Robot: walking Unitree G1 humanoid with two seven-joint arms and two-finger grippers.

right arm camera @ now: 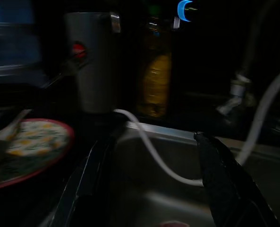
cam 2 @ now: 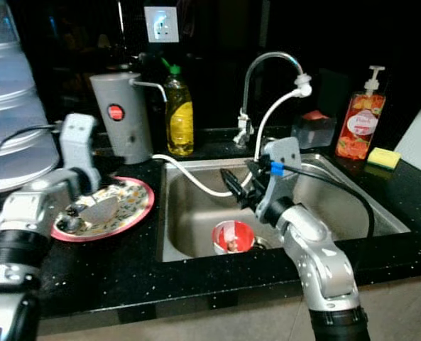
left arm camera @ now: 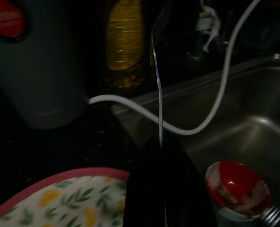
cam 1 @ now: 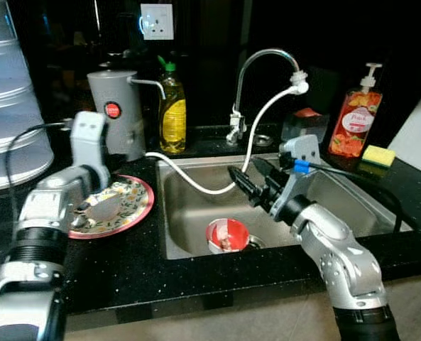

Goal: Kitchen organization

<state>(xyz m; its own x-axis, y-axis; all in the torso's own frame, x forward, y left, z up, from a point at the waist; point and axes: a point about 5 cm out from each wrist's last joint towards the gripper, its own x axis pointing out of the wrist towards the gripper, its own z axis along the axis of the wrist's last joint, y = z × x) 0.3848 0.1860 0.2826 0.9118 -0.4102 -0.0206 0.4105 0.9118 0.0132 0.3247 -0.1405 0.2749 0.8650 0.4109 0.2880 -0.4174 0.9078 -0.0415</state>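
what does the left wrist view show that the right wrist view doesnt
Left wrist view alone: the red bowl down in the sink, with fork tines at its edge, and the left gripper with its black fingers pressed together.

Right wrist view alone: the right gripper with its fingers spread wide apart, and a glowing blue light.

Both: the grey canister with its red badge, the yellow dish soap bottle, the white hose draped into the sink, and the floral plate with the red rim.
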